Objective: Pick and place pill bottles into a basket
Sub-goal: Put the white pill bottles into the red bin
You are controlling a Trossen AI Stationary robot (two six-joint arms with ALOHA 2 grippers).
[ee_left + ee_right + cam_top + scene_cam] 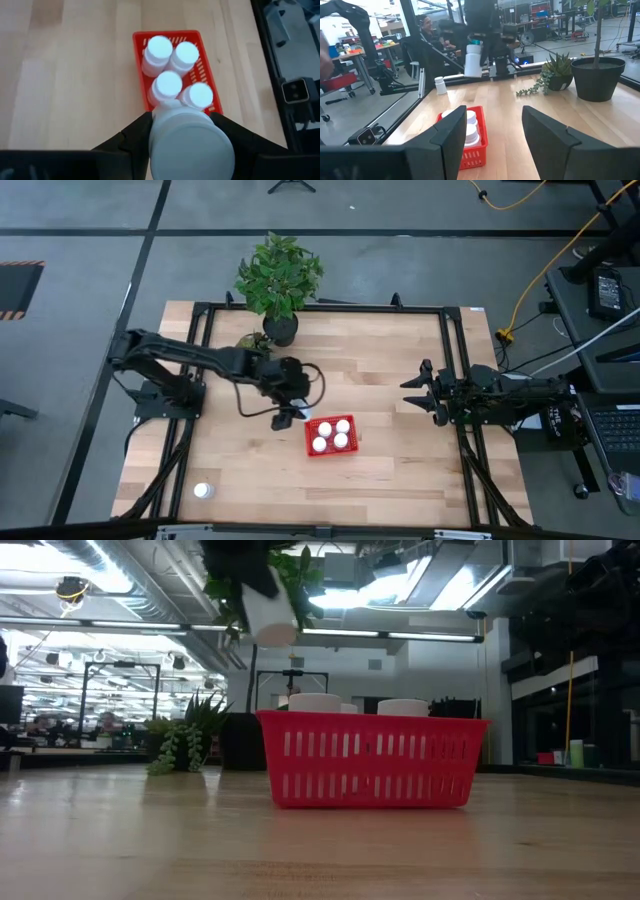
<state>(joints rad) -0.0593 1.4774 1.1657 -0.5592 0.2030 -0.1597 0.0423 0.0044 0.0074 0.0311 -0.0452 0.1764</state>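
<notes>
The red mesh basket (330,435) stands on the table near its middle and holds several white pill bottles (170,65). It also shows in the low view (370,760). My left gripper (290,416) is just left of the basket, above the table, and shut on another white bottle (190,145). This held bottle also shows in the low view (270,615) and the right wrist view (472,60). One more bottle (203,491) stands on its base near the table's front left corner. My right gripper (492,135) is open and empty at the table's right side (420,393). My left gripper pinches the bottle by its two opposite sides (155,135) between its two fingers (132,137). The fingers come from above, pointing down. The bottle is roughly upright and lifted well clear of the table, higher than the basket's rim, beside the basket's left end.
A black pot with a leafy plant (279,280) stands at the table's far edge, with a small trailing plant (250,340) beside it. A black frame (455,360) runs around the table. Bare wood lies between the basket and my right gripper.
</notes>
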